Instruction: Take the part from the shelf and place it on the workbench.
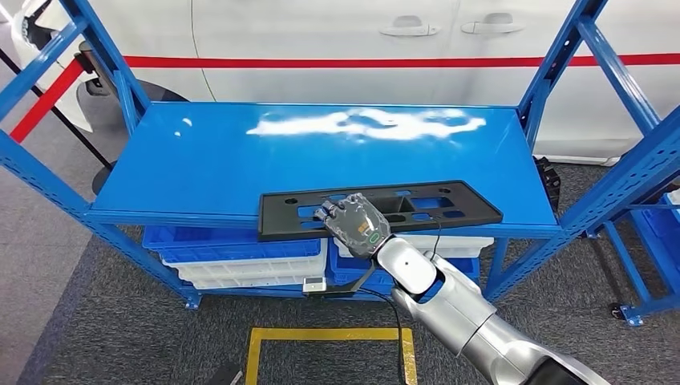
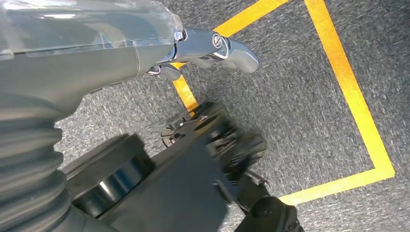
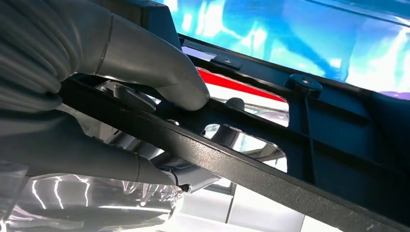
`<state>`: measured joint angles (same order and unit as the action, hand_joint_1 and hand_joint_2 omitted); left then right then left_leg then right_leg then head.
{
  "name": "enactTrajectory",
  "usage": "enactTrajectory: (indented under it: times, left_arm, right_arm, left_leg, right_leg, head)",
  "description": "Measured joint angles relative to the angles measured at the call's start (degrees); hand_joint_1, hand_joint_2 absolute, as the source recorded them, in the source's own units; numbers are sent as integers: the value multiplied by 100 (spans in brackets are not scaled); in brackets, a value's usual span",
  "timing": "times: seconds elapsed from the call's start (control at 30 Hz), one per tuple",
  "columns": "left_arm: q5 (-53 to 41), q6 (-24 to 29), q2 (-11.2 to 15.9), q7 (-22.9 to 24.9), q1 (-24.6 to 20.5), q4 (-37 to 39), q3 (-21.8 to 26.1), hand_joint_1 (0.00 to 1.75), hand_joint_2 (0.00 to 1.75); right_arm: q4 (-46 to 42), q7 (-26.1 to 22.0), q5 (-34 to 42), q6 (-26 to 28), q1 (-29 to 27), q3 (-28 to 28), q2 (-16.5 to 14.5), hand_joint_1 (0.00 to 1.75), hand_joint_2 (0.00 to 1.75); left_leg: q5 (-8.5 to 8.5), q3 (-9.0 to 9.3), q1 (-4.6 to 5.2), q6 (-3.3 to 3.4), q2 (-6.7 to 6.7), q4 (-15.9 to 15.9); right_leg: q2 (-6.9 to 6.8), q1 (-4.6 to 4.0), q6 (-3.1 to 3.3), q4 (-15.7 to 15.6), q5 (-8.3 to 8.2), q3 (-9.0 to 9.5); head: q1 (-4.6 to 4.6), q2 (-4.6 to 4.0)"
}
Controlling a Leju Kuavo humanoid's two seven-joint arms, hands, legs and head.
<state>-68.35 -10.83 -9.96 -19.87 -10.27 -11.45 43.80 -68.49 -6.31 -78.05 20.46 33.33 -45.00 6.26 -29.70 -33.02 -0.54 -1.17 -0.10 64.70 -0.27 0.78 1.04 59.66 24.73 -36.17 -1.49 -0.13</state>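
The part (image 1: pixel 449 204) is a long flat black plastic panel with several cutouts, held in the air at the front edge of the blue shelf (image 1: pixel 240 160). My right hand (image 1: pixel 357 220) grips its front rim near the middle. In the right wrist view the thumb (image 3: pixel 159 72) presses on one face of the part (image 3: pixel 300 159) and the fingers (image 3: pixel 121 164) curl against the other. My left hand (image 2: pixel 145 43) hangs over the grey floor, holding nothing, its fingers loosely extended.
Blue and white bins (image 1: pixel 248 257) are stacked under the shelf. Blue uprights (image 1: pixel 577 48) frame both ends of the shelf. A white car (image 1: pixel 361 40) stands behind it, beyond a red barrier belt. A yellow tape square (image 1: pixel 329 337) marks the floor in front.
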Motion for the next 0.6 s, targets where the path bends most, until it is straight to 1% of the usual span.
enactTrajectory:
  times: [0.03, 0.07, 0.1, 0.13, 0.17, 0.2, 0.23, 0.27, 0.3, 0.33, 0.37, 0.4, 0.43, 0.47, 0.5, 0.53, 0.57, 0.6]
  left_arm:
    - [31, -1, 13, -14, -1, -1, 0, 0, 175]
    - [62, -8, 26, -30, 3, -2, 0, 0, 175]
    - [87, -17, 40, -41, 10, -2, 0, 0, 175]
    - [110, -27, 46, -49, 19, -2, 1, 0, 175]
    - [126, -36, 51, -52, 28, -2, 1, 0, 175]
    - [138, -40, 55, -54, 31, -2, 2, 0, 175]
    - [146, -41, 56, -53, 32, -2, 2, 0, 175]
    - [151, -39, 56, -50, 32, -2, 2, 0, 175]
    - [154, -35, 56, -45, 36, -1, 2, 0, 175]
    - [156, -30, 55, -38, 43, -2, 2, 0, 175]
    - [156, -21, 54, -29, 52, -2, 2, 0, 175]
    - [156, -10, 52, -22, 58, -2, 2, 0, 175]
    - [156, 1, 50, -13, 61, -2, 2, 0, 175]
    - [157, 10, 44, -3, 59, -2, 2, 0, 175]
    - [157, 16, 39, 6, 55, -2, 2, 0, 175]
    - [157, 19, 33, 16, 47, -2, 2, 0, 175]
    - [157, 19, 28, 24, 41, -2, 2, 0, 175]
    - [157, 19, 27, 29, 35, -2, 2, 0, 175]
  right_arm:
    - [9, -18, 23, -7, 3, 0, -21, 175, 175]
    - [21, -28, 34, -13, 4, -1, -55, 175, 175]
    - [35, -31, 34, -17, 3, -2, -98, 175, 175]
    - [47, -30, 28, -21, -1, -7, -144, 175, 175]
    - [56, -27, 19, -22, -6, -13, -184, 175, 175]
    - [63, -23, 8, -26, -8, -22, -214, 175, 175]
    - [70, -17, -6, -32, -8, -31, -239, 175, 175]
    - [76, -10, -19, -42, -10, -37, -257, 175, 175]
    - [81, -5, -30, -55, -17, -40, -271, 175, 175]
    - [84, 0, -41, -68, -29, -42, -280, 175, 175]
    - [86, 1, -48, -81, -40, -42, -282, 175, 175]
    - [89, -1, -53, -90, -49, -42, -282, 175, 175]
    - [90, -7, -56, -97, -52, -42, -282, 175, 175]
    - [88, -18, -59, -98, -51, -41, -281, 175, 175]
    - [84, -28, -59, -97, -50, -39, -281, 175, 175]
    - [76, -40, -59, -95, -49, -35, -280, 175, 175]
    - [67, -49, -59, -92, -49, -31, -278, 175, 175]
    - [60, -54, -58, -91, -48, -27, -273, 175, 175]
  left_leg:
    - [72, 202, 15, 31, -3, -346]
    - [100, 321, 33, 61, -7, -572]
    - [89, 349, 52, 86, -9, -652]
    - [128, 333, 63, 113, -10, -675]
    - [180, 319, 47, 149, -5, -710]
    - [239, 302, 34, 189, 1, -749]
    - [304, 271, 19, 233, 8, -788]
    - [360, 230, 6, 266, 15, -812]
    - [400, 175, 17, 288, 17, -811]
    - [435, 117, 22, 298, 19, -799]
    - [465, 56, 27, 296, 19, -782]
    - [491, -2, 30, 292, 20, -759]
    - [511, -60, 30, 284, 20, -726]
    - [523, -113, 29, 275, 20, -684]
    - [531, -161, 30, 262, 20, -641]
    - [539, -204, 37, 242, 19, -601]
    - [555, -235, 43, 214, 18, -572]
    - [578, -259, 48, 178, 17, -560]
  right_leg:
    - [2, -3, -27, -2, -30, -17]
    - [5, -3, -59, -7, -62, -30]
    - [6, 0, -95, -19, -99, -41]
    - [8, 5, -132, -39, -139, -46]
    - [9, 8, -167, -50, -152, -54]
    - [10, 7, -197, -21, -100, -77]
    - [14, 5, -219, 108, 42, -132]
    - [16, 6, -233, 353, 263, -222]
    - [19, 6, -243, 686, 515, -333]
    - [21, 8, -254, 1047, 722, -440]
    - [21, 9, -264, 1317, 825, -501]
    - [20, 11, -270, 1429, 819, -487]
    - [19, 12, -271, 1329, 713, -367]
    - [17, 14, -265, 1029, 557, -148]
    - [16, 12, -250, 651, 467, 102]
    - [17, -1, -226, 312, 400, 310]
    - [20, -15, -200, 90, 382, 431]
    - [24, -31, -174, 3, 400, 459]
  head:
    - [0, 0]
    - [0, 0]
    - [0, 0]
    - [0, 0]
    - [1, 0]
    - [1, 0]
    - [1, 0]
    - [1, 0]
    - [1, 0]
    - [0, 0]
    - [0, 0]
    - [0, 0]
    - [0, 0]
    - [0, 0]
    - [1, 0]
    - [0, 0]
    - [0, 0]
    - [0, 0]
